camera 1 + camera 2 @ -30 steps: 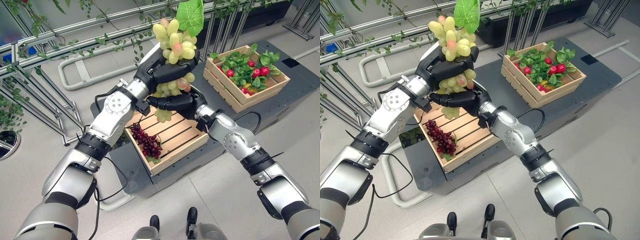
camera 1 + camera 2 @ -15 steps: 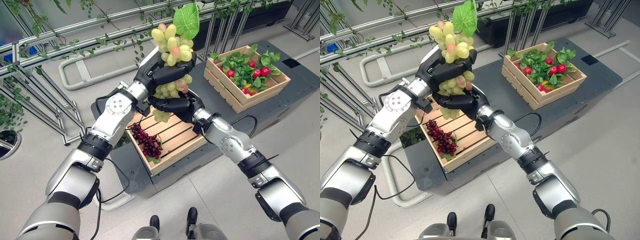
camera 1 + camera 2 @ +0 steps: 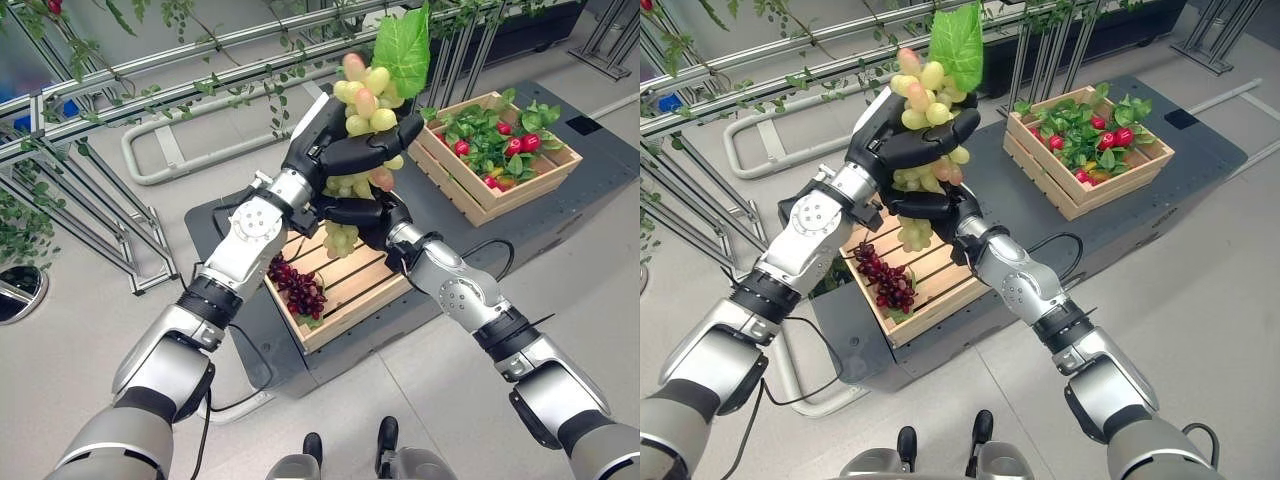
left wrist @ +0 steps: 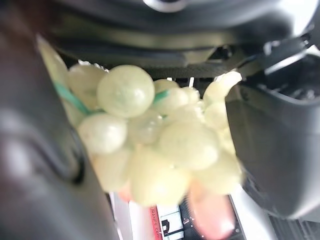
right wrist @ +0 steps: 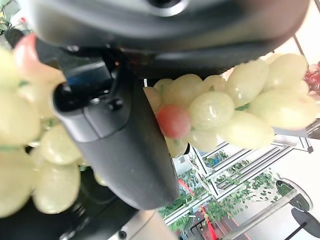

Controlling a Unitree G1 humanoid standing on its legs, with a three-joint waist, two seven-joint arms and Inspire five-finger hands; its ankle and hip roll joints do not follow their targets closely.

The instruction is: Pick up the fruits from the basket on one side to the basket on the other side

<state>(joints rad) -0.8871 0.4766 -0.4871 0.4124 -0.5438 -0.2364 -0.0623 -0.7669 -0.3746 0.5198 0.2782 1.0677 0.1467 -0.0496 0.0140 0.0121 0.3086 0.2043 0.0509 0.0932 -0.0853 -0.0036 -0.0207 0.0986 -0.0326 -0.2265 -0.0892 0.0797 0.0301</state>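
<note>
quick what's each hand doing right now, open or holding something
Left hand: opening on the green grape bunch, fingers still round it.
Right hand: shut on the same green grape bunch from below.

Green grape bunch (image 3: 365,100) with its leaf (image 3: 403,48) has shifted toward the far crate of red fruit and leaves (image 3: 492,152), now over the gap between that and the near crate (image 3: 345,285), about as high as 1 s ago. Left hand (image 3: 335,150) moved with it, fingers opening round the bunch. Right hand (image 3: 358,212) followed underneath, curled on the lower grapes, right forearm hardly moved.
</note>
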